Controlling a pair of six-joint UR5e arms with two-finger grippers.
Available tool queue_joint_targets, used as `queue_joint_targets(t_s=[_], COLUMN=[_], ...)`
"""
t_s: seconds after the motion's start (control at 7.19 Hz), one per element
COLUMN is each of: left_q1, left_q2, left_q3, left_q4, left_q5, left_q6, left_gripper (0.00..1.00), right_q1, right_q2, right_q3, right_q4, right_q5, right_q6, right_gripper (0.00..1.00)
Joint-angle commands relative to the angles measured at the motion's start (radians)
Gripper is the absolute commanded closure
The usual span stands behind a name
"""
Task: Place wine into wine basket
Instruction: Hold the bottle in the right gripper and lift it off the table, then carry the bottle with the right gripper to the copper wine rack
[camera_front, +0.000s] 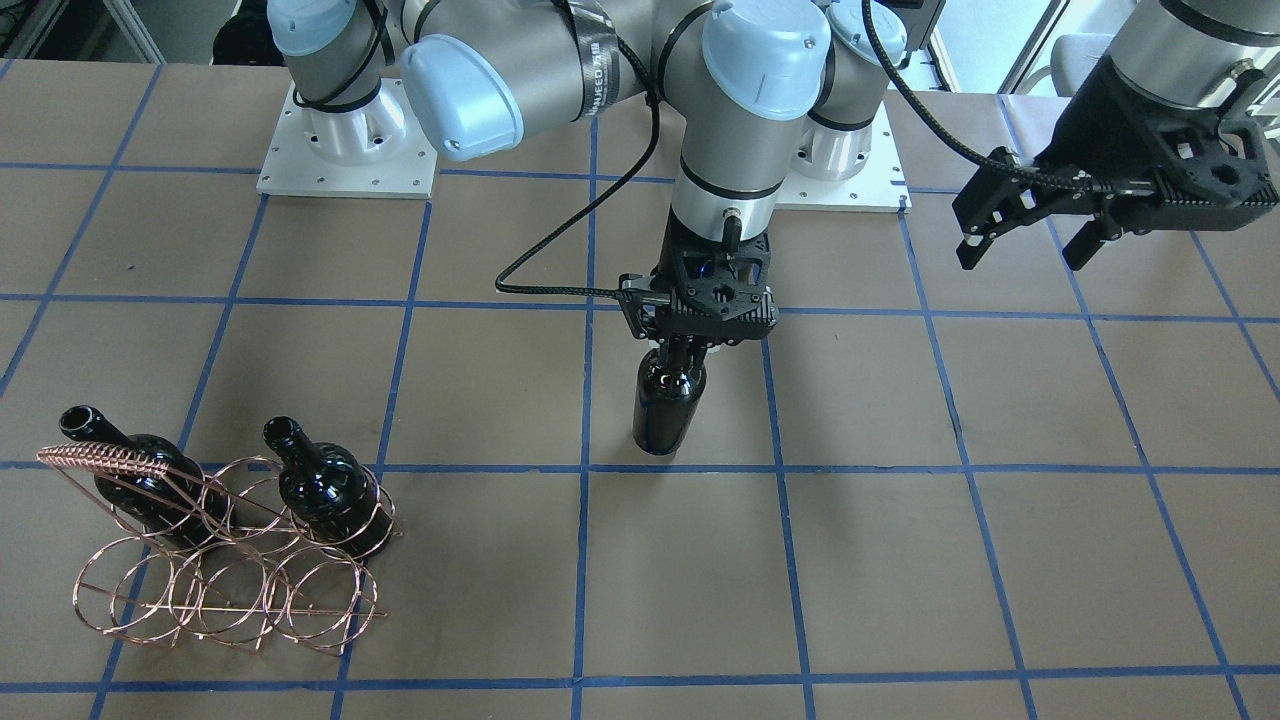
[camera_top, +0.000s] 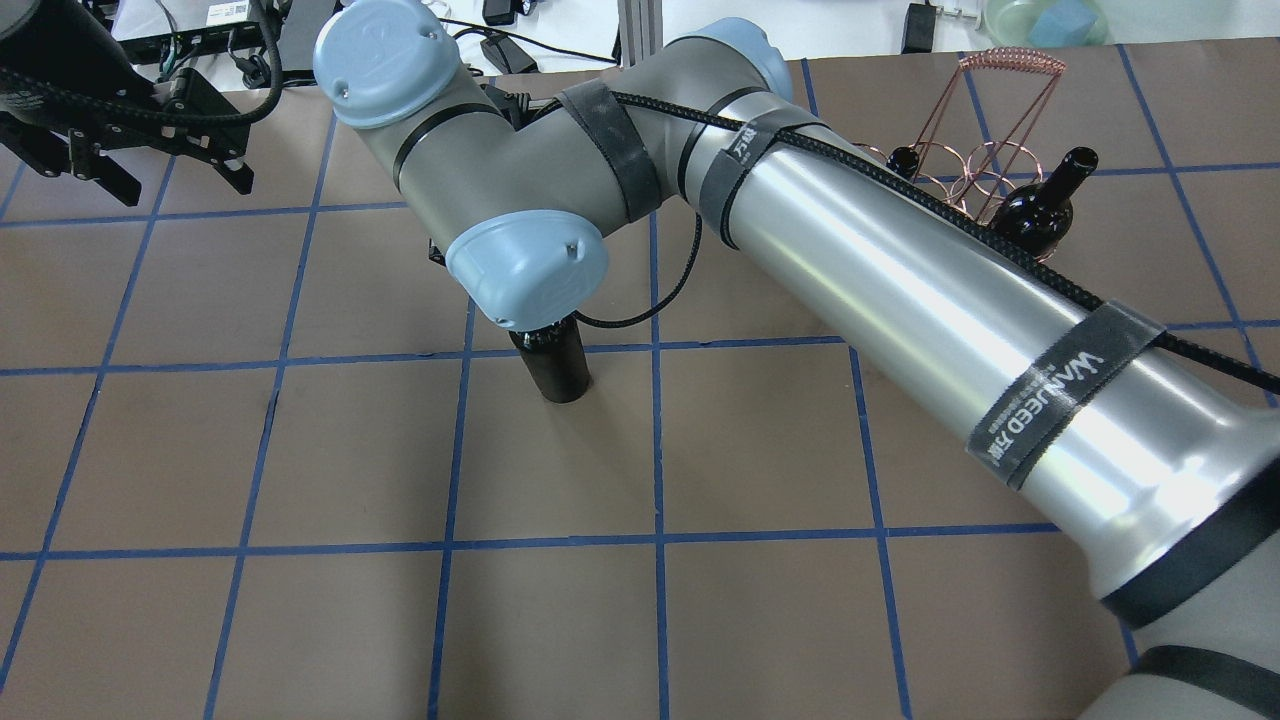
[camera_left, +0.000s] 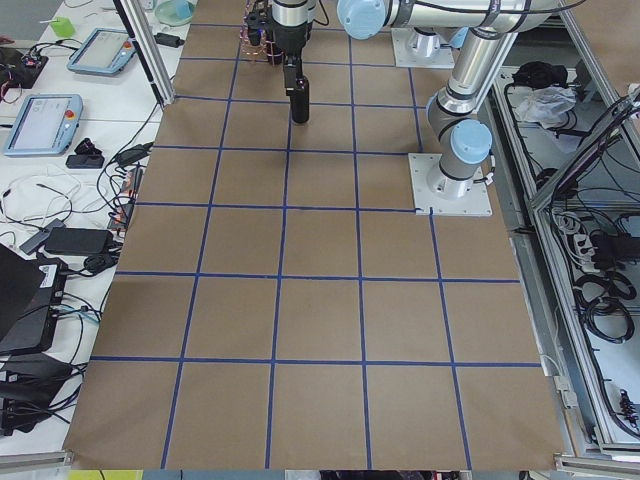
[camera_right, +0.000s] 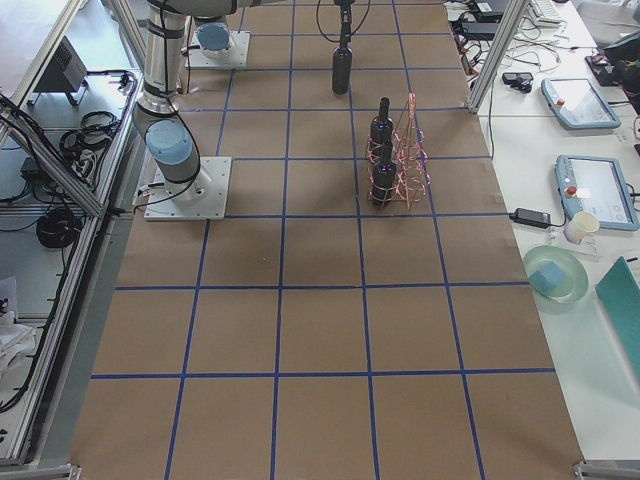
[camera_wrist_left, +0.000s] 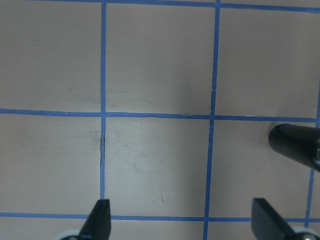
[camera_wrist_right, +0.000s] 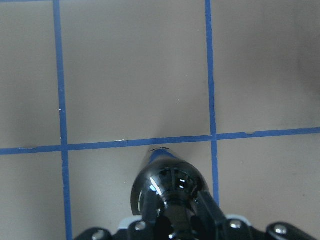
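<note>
My right gripper (camera_front: 686, 350) is shut on the neck of an upright black wine bottle (camera_front: 668, 405) near the table's middle; the right wrist view shows the same bottle (camera_wrist_right: 167, 180) from above. I cannot tell whether its base touches the table. The copper wire wine basket (camera_front: 105, 460) stands far off at the robot's right and holds two more black bottles (camera_front: 320, 490) (camera_front: 130, 475). It also shows in the overhead view (camera_top: 1010, 62). My left gripper (camera_front: 1030, 245) is open and empty, raised at the robot's left, well away from the bottle.
The table is brown paper with a blue tape grid (camera_front: 780, 560). The two arm base plates (camera_front: 345, 150) are at the robot's edge. The right arm's long link (camera_top: 900, 290) spans the overhead view. Tablets and cables (camera_left: 60, 120) lie beyond the table's far side.
</note>
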Motion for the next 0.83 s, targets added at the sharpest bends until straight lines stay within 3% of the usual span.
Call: queue_joint_targets(t_s=[0.0,0.28,0.7], left_q1=[0.001,0.001,0.001], left_q2=[0.001,0.008,0.008], left_q3=[-0.003,-0.011,-0.012], left_q4=[0.001,-0.002,-0.005], left_q5=[0.0,0.001,0.0], left_q6=[0.0,0.0,0.0], left_gripper=[0.0,0.0,0.0], right_q1=[-0.122,-0.308,-0.664], right_q2=[-0.17,-0.391,-0.502], right_q3=[0.166,0.428,0.46], right_q4=[0.026,0.028,0.141], right_q5=[0.017,0.031,0.052], right_q6=[-0.156,-0.4,-0.857], right_gripper=[0.79,0.81,0.85])
